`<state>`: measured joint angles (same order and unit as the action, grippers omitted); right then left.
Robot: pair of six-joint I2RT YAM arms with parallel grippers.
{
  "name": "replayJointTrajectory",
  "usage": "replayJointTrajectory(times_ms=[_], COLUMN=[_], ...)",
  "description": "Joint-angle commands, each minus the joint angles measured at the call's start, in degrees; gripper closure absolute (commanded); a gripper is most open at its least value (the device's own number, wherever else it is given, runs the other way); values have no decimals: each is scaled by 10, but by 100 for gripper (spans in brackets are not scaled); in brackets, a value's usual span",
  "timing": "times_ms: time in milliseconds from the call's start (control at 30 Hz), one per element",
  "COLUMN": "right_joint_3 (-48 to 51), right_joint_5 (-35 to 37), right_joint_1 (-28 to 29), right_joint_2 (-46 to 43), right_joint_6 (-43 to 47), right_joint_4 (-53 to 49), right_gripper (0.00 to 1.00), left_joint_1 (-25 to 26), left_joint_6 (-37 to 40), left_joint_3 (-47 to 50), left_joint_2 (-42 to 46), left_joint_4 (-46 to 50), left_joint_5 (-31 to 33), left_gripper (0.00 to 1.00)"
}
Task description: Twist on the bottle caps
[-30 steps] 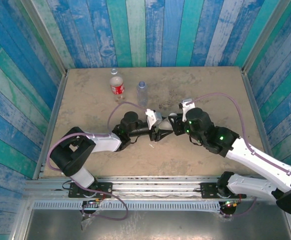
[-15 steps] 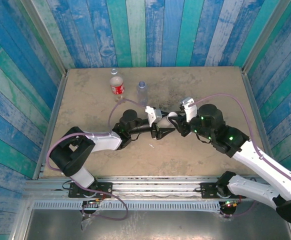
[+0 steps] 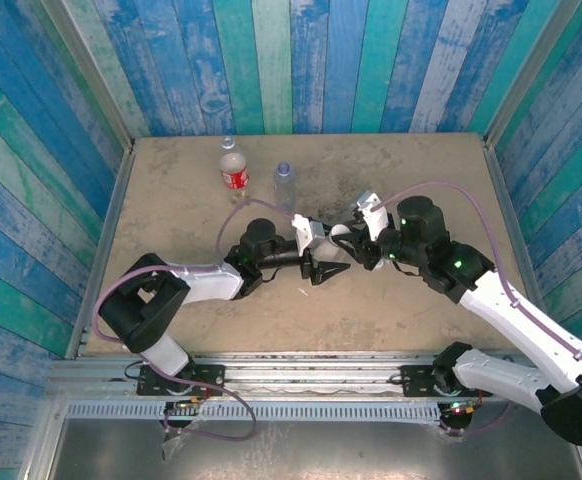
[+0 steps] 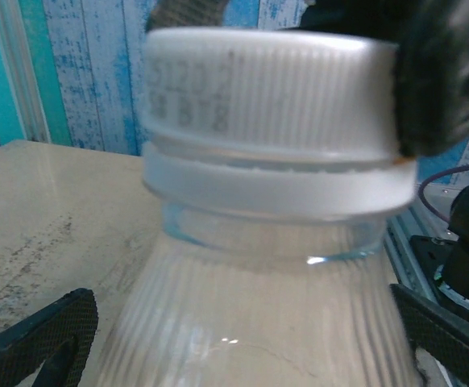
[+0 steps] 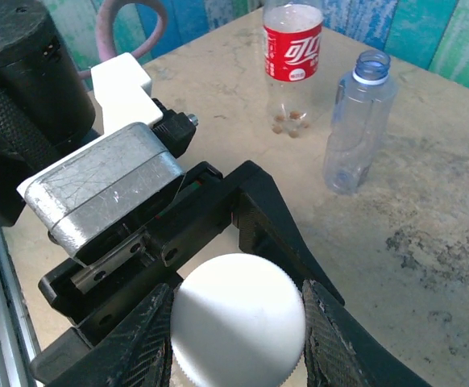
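Beige, scuffed stone tabletop (image 3: 421, 170), boxed in by blue and teal plank walls (image 3: 271, 60). At the back stand a red-labelled bottle (image 3: 233, 170) and an uncapped bluish bottle (image 3: 285, 186). Mid-table, the right gripper (image 5: 236, 339) pinches a white cap (image 5: 238, 310) seated on a third bottle (image 4: 259, 322) (blurred, its lower part cut off). The left gripper (image 3: 329, 272) stands spread either side of that bottle's body.
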<state>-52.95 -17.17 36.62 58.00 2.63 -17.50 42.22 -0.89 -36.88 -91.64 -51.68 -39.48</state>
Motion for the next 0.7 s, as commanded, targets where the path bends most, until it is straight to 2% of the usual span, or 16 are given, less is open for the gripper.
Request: replayJointTrajectory(times_ms=[0, 267, 367, 667], right_joint_3=[-28, -56, -66, -69], right_joint_5=[-88, -172, -191, -215], right_joint_1=[-19, -62, -66, -69], right_joint_2=[7, 29, 36, 43], right_joint_6=[67, 140, 165, 180], right_joint_4=[-13, -52, -76, -103], right_gripper=[79, 79, 79, 79], left_joint_1=[-2, -1, -2, -2], left_joint_6=[3, -7, -5, 0], left_joint_3=[7, 12, 10, -1], left_joint_2=[28, 27, 26, 15], left_joint_4=[10, 1, 3, 12], left_joint_5=[-39, -78, -82, -93], left_gripper=[6, 6, 1, 31])
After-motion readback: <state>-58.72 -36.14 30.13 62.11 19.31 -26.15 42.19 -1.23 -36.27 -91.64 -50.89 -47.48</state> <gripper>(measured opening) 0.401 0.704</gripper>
